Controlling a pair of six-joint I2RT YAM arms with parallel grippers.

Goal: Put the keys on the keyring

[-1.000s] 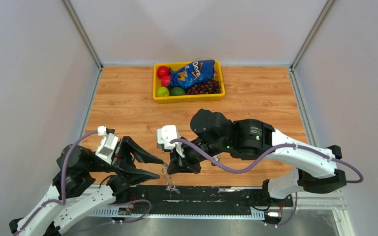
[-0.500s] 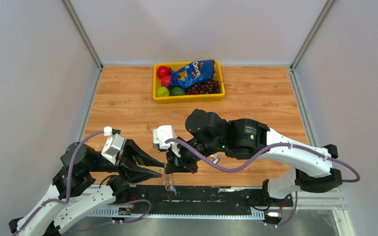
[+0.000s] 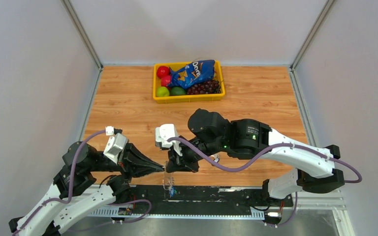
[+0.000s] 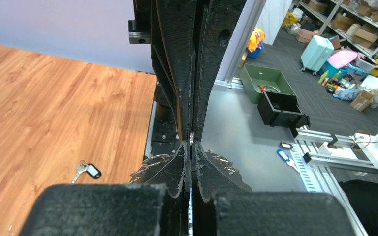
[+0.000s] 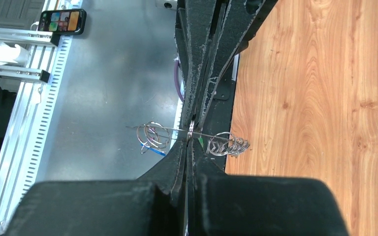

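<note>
The keyring (image 3: pixel 168 183) is a bunch of thin silvery wire loops with a small blue piece, hanging over the table's near edge. In the right wrist view its loops (image 5: pixel 152 135) spread to both sides of my right gripper (image 5: pixel 191 140), which is shut on its wire. My left gripper (image 4: pixel 191 145) is shut too, tip to tip with the right one, pinching the same wire. From above, the left gripper (image 3: pixel 161 167) and the right gripper (image 3: pixel 169 168) meet just over the ring. One of the keys (image 4: pixel 81 170), with a dark tag, lies on the wood apart from both grippers, seen from above as a small key (image 3: pixel 216 158).
A yellow tray (image 3: pixel 187 98) with fruit, grapes and a blue chip bag stands at the back of the table. The black base rail (image 3: pixel 216 194) runs along the near edge under the keyring. Grey walls close in left and right.
My left gripper has shut and its tips meet the right gripper at the keyring. The right arm has barely shifted.
</note>
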